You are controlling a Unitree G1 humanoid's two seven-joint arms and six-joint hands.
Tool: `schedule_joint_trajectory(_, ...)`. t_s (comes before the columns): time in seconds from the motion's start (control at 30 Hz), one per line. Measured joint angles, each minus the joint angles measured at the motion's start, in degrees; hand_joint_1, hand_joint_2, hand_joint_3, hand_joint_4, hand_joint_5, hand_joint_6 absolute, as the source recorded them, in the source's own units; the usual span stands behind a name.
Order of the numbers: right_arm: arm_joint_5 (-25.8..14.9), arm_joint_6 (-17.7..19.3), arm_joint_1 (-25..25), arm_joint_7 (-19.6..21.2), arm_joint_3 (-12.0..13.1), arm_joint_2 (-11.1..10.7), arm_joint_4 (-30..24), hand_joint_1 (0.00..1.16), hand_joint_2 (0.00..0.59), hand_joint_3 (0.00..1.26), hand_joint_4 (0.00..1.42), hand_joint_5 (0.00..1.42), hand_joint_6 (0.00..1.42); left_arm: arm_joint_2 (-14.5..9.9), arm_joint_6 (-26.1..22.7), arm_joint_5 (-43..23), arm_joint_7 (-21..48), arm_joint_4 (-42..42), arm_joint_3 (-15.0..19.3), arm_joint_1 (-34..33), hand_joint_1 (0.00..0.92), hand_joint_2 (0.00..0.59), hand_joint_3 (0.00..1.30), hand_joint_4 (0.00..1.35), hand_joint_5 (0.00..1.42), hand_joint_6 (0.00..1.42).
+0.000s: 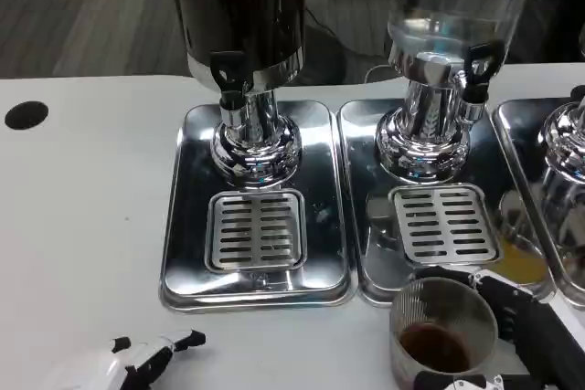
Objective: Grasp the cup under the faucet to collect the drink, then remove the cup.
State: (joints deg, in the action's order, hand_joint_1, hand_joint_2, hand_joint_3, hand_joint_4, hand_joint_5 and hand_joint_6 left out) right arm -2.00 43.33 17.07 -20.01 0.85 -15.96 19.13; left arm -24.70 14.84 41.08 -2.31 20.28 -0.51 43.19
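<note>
The right hand (512, 335) holds a clear cup (443, 331) at the lower right of the head view, its black and white fingers wrapped around the cup's right side and front. The cup stands upright with a little dark drink (434, 346) at its bottom, and it sits on the white table (82, 226) just in front of the middle tray (361, 226), clear of the slotted grate (443, 224) and well away from the faucet (475, 75) of the clear dispenser (452, 6) above it. To the left, a dark dispenser (242, 6) stands on its own shiny tray (183, 226) with a black tap (228, 75) over a grate (256, 230). Part of a third dispenser (567, 152) shows at the right edge. The left hand (128, 363) rests low on the table at the bottom left, holding nothing, its fingers stretched out and slightly apart. A black round hole (26, 114) marks the table at far left.
</note>
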Motion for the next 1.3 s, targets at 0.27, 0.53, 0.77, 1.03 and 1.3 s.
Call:
schedule_joint_trajectory(0.27, -0.43, 4.43, -0.56, -0.60, 0.01, -0.11, 3.64, 0.73, 0.118, 0.30, 0.32, 0.36, 0.18, 0.06, -0.70, 0.64, 0.01, 1.10, -0.19, 1.17, 0.076, 0.098, 0.26, 0.22, 0.27, 0.11)
schedule_joint_trajectory(0.53, -3.06, 6.89, -0.59, -1.87, 0.00, -0.22, 2.94, 0.69, 0.130, 0.22, 0.28, 0.34, 0.16, 0.21, -0.90, 2.00, 0.04, 1.45, -0.76, 1.11, 0.072, 0.099, 0.27, 0.22, 0.27, 0.11)
schedule_joint_trajectory(0.77, -3.78, 6.97, -0.32, -2.26, 0.00, -0.22, 0.66, 0.67, 0.157, 0.24, 0.24, 0.31, 0.16, 0.27, -0.89, 2.00, 0.03, 1.46, -0.78, 1.58, 0.074, 0.099, 0.27, 0.22, 0.27, 0.11)
schedule_joint_trajectory(1.03, -6.67, 4.65, 0.65, -3.80, -0.08, -0.37, -3.61, 0.37, 0.398, 0.31, 0.20, 0.27, 0.16, 0.28, -0.45, 1.93, -0.20, 1.36, -0.69, 2.09, 0.075, 0.099, 0.27, 0.22, 0.27, 0.10)
schedule_joint_trajectory(1.3, -15.47, -7.49, -0.49, -5.92, 3.40, -1.63, -9.85, 0.22, 0.585, 0.32, 0.19, 0.22, 0.10, 0.32, 1.34, 0.52, -1.17, 0.38, -0.33, 1.98, 0.058, 0.103, 0.27, 0.22, 0.27, 0.10)
